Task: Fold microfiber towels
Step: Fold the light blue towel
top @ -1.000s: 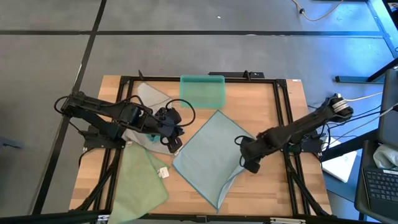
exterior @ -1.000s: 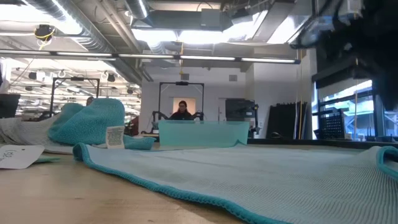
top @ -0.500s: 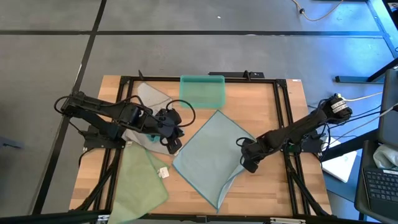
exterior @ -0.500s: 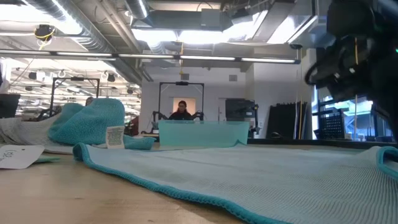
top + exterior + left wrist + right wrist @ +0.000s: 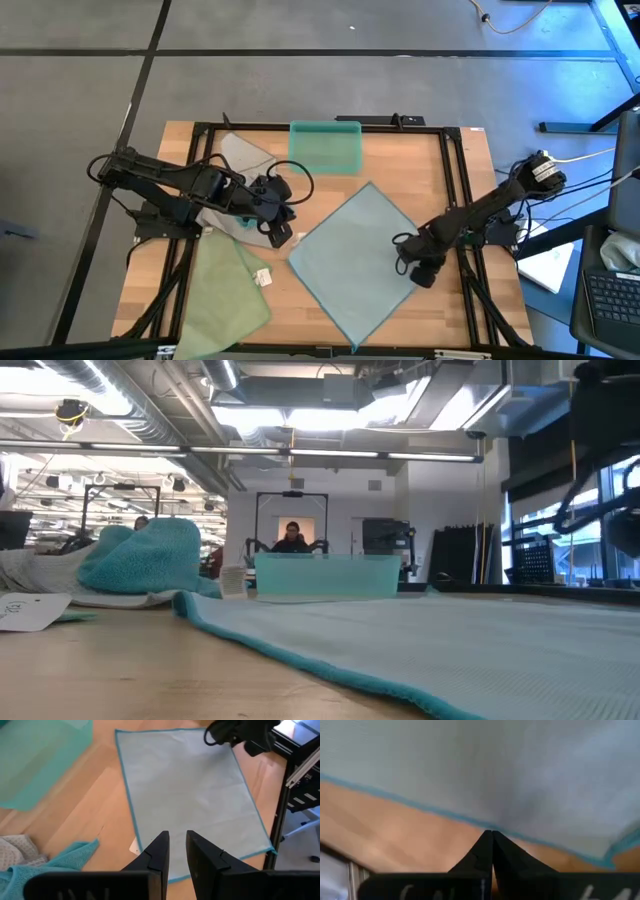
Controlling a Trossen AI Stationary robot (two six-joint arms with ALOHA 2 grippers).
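A pale blue-green microfiber towel (image 5: 358,262) lies spread flat as a diamond on the wooden table (image 5: 440,160). My right gripper (image 5: 421,270) stands at its right corner, pointing steeply down, shut on the teal hem. To the left, a grey towel (image 5: 245,155) and a teal towel (image 5: 55,865) lie heaped together. My left gripper (image 5: 283,232) hangs above that heap. A narrow gap shows between its fingers (image 5: 177,842), with nothing in it. A pale green towel (image 5: 225,295) with a white tag (image 5: 264,278) lies flat at the near left. My right gripper has its shut fingertips (image 5: 491,836) on the towel's teal hem (image 5: 445,816), a short way from the right corner (image 5: 615,860). The fingers come from above, slanting in from the table's right. The towel lies flat on the table. How much cloth sits between the tips is hidden.
A teal plastic bin (image 5: 325,147) stands at the far middle of the table. A black frame (image 5: 455,190) runs around the table top. Beyond the table, in the low view, a person (image 5: 292,538) sits far back in the room.
My right gripper has gone down and toward the table's right and near edges, tipping steeper. The towel's right corner, folded over before, has been drawn out. The whole towel has slid a little to the right and now lies flat.
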